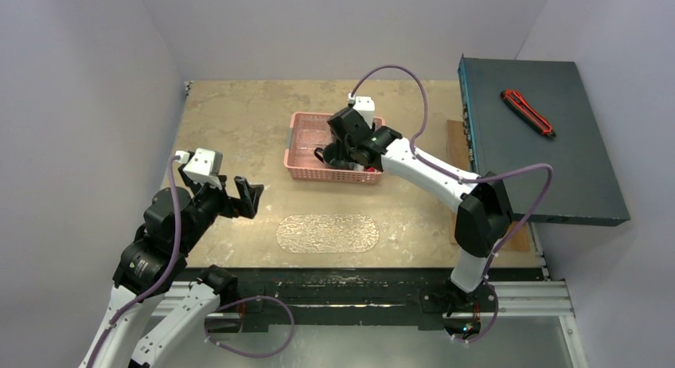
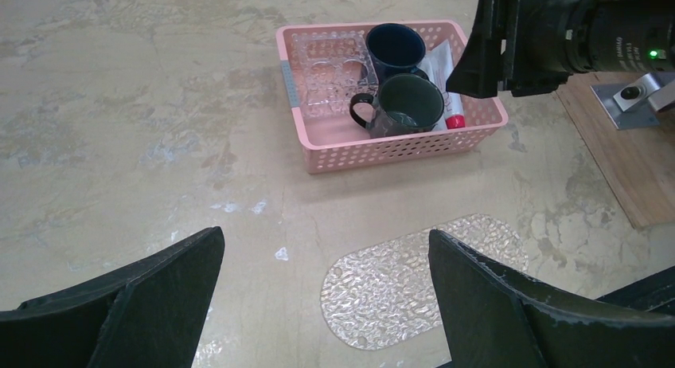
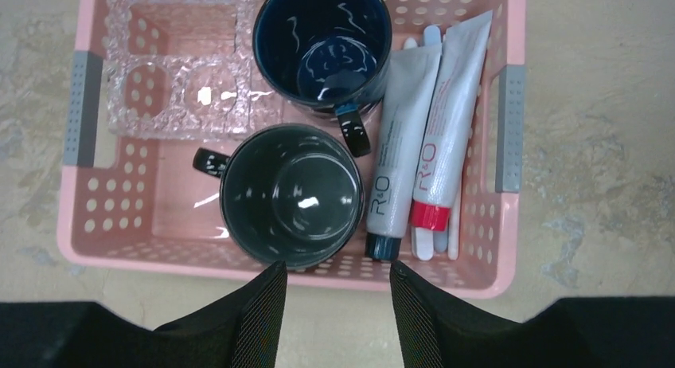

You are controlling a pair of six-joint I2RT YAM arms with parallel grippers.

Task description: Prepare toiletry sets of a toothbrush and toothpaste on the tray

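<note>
Hovering left tool (image 1: 248, 194): jaws spread wide, holding nothing, near-left above the surface (image 1: 239, 113).
Tray (image 1: 328, 233): flat on the surface, near centre.
Right tool (image 3: 334, 288): jaws parted, over basket (image 3: 515, 29) near rim.
Tubes (image 3: 402, 145): two side by side, basket's right end, atop brushes (image 3: 424, 244).

L arm (image 1: 159, 232): base near-left, elbow folded tight, forearm angled right & slightly far, held high. L gripper (image 1: 248, 194) faces right/far, jaws spread wide, nothing betw. them; in its wrist view the two dark fingers (image 2: 143, 304) sit at the bottom corners, well apart. R arm (image 1: 434, 173): base near-right, first link upright, long forearm stretched far & left toward scene centre, wrist bent down. R gripper (image 1: 341, 154) points slantwise down, jaws part open w/ a narrow gap, empty; its fingertips (image 3: 259, 312) show at the bottom of its wrist view. The two grippers are well apart.
</note>
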